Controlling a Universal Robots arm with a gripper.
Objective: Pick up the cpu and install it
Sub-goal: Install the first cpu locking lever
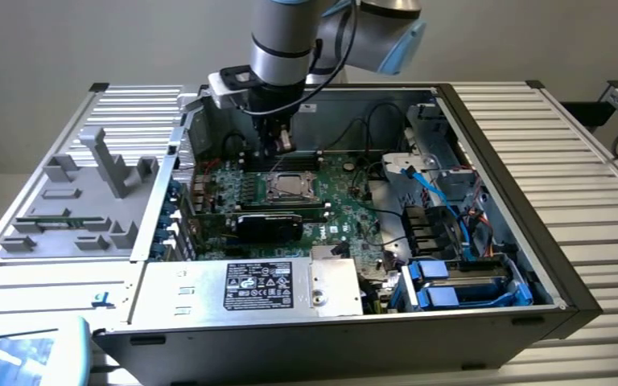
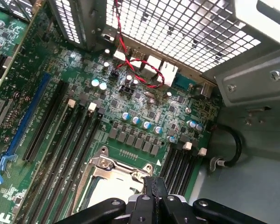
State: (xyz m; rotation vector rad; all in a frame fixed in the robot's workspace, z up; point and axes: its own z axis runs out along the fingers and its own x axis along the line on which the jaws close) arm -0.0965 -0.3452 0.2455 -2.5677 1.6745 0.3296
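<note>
Out to the exterior view's left of the open computer case point(image 1: 341, 350), a grey fixture tray point(image 1: 73, 201) lies on the slatted surface point(image 1: 566, 137). Now the case itself: it lies flat with its green motherboard point(image 1: 341, 201) facing up. The arm point(image 1: 282, 48) reaches down into the case near its back wall. The fingers point(image 2: 159, 191) are pressed tight together with nothing between them, and they hang low over the board. The cpu point(image 1: 286, 190) sits in the socket frame point(image 2: 100, 163) at the middle of the case, silver top showing. Along the case's front wall there is a silver box with a label point(image 1: 266, 285). On the case's right side run blue cables point(image 1: 427, 189) and blue-tabbed drive bays point(image 1: 470, 289).
</note>
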